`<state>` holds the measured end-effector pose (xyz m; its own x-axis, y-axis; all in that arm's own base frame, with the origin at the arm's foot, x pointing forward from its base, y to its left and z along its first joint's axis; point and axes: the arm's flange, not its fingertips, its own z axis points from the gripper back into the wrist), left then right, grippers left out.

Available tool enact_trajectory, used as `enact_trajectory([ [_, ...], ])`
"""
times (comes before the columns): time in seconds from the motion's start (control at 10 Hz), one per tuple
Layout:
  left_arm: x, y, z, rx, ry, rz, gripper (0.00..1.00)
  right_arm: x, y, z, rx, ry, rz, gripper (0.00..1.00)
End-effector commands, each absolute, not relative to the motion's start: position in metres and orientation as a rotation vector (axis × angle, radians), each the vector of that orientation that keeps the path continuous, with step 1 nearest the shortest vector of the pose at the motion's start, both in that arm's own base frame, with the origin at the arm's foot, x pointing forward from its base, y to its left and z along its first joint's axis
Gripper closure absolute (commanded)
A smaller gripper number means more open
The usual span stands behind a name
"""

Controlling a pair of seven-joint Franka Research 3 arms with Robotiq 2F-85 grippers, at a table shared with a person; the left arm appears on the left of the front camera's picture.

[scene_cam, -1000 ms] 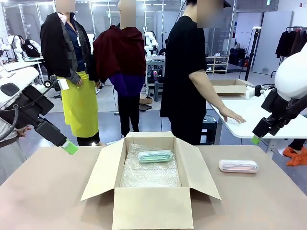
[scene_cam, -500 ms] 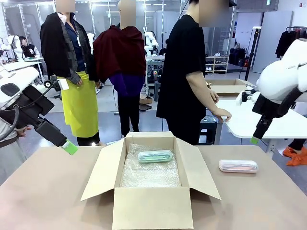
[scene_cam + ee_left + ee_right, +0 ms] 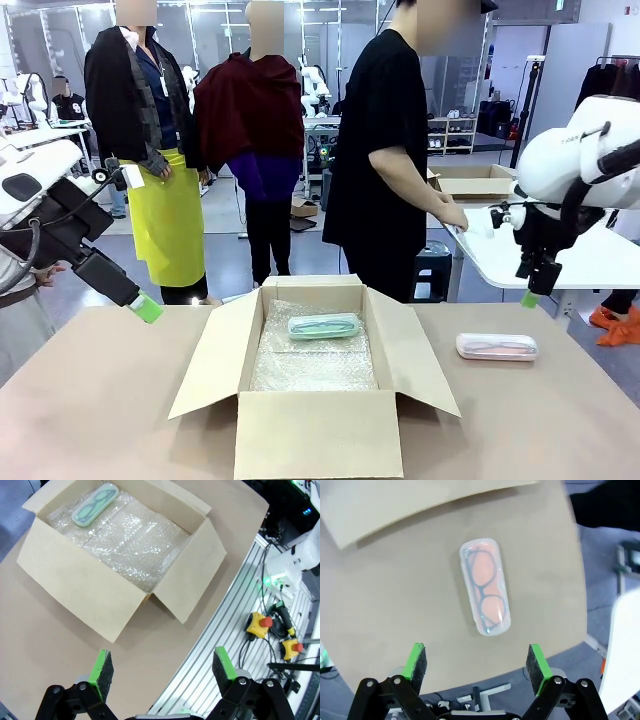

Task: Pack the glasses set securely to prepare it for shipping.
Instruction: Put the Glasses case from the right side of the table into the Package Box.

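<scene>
Right wrist view looked down on the pink case (image 3: 484,587), which lay flat on the brown table (image 3: 380,600) with dark-framed glasses visible through its clear lid. Its long axis ran away from the camera at a slight slant. The right gripper (image 3: 476,655) hung above it, empty, its green pads spread well wider than the case's narrow side. The case was probably light and stiff, a smooth plastic shell that could slip or skid under a careless squeeze. The best hold seemed to be across the narrow width near the middle, where the sides run straight, not on the rounded ends. The mint-green case (image 3: 324,326) was already inside the open cardboard box (image 3: 300,430), lying on bubble wrap (image 3: 315,365) toward the far wall. That left bare wrap on the near side for a second case. The pink case sat to the right of the box, apart from the splayed right flap (image 3: 425,360) and fairly near the table's right edge, so there was room on both long sides for the fingers to come down. A carry toward the box would need to clear that flap. The left gripper (image 3: 162,662) was also wide open and empty, raised to the left of the box.
</scene>
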<state>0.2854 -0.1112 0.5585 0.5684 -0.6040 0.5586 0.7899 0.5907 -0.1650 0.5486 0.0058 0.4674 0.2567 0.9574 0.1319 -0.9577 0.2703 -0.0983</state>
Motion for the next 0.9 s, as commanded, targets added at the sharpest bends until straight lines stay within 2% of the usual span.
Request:
enact_trajectory([
  [0.0,0.285,-0.11,0.559,-0.424,-0.478,-0.849,0.0,0.575,0.01,0.448,0.066,-0.112,1.371,0.0],
  [0.5,0.285,-0.11,0.559,-0.424,-0.478,-0.849,0.0,0.595,0.026,0.364,0.045,-0.058,1.413,0.0],
  [0.8,0.285,-0.11,0.559,-0.424,-0.478,-0.849,0.0,0.605,0.031,0.32,-0.026,-0.014,1.383,0.0],
])
